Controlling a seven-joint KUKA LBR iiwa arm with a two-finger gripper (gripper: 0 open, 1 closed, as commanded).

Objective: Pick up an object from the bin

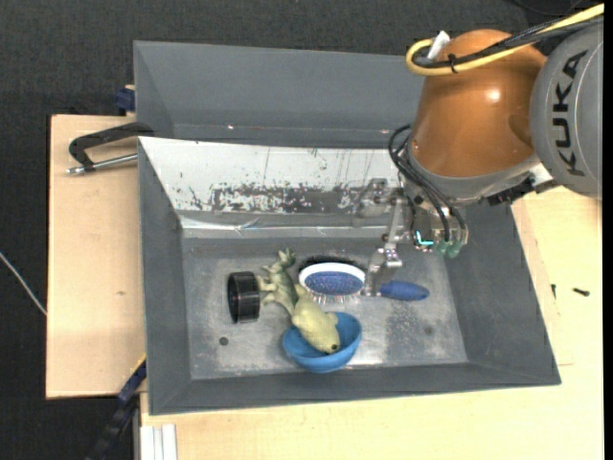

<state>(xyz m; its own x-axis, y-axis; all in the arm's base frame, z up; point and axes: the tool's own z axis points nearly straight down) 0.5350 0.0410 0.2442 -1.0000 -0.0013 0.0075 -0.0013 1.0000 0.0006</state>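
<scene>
**Grey bin, with the arm's gripper down at a blue oval brush mid-floor.**
The orange-covered wrist hangs over the far right, so the gripper stands where the brush's head joins its handle, probably the narrowest hold. Whether it is parted or closed cannot be told. Left and nearer, a yellow-green toy lizard lies draped across a blue bowl, with a black cap leftmost.

the arm is cut off by the picture's right and top edges, and its orange cover hides the bin's far right corner. the yellow-green toy lizard lies over much of the blue bowl near the bin's front wall, hiding its inside. the gripper covers where the oval blue brush meets its handle
</scene>
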